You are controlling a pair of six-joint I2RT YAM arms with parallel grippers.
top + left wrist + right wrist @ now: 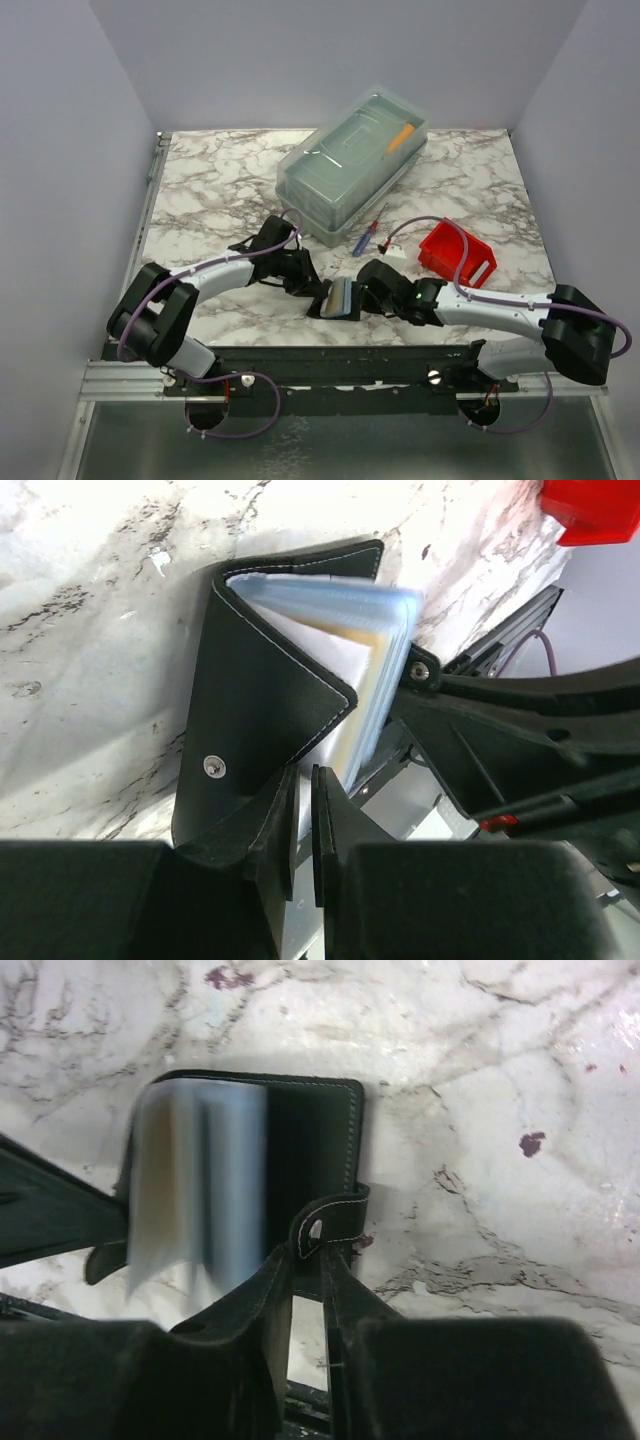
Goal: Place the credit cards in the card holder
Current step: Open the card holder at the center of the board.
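The black card holder [338,298] lies open on the marble table near its front edge, between my two grippers. Its clear sleeves fan up, blurred, and a tan card [368,668] shows inside them. My left gripper [303,279] is at its left side; in the left wrist view the gripper [302,772] has its jaws almost together on the edge of the holder's cover [260,700]. My right gripper [366,290] is slightly open at the holder's stitched snap strap [330,1222] in the right wrist view. No loose cards show on the table.
A large clear lidded box [352,160] stands at the back centre. A blue-and-red pen [365,238] lies in front of it. A red plastic bin [457,253] sits at the right, a small white item [397,251] beside it. The table's metal front rail [330,365] runs just in front of both grippers.
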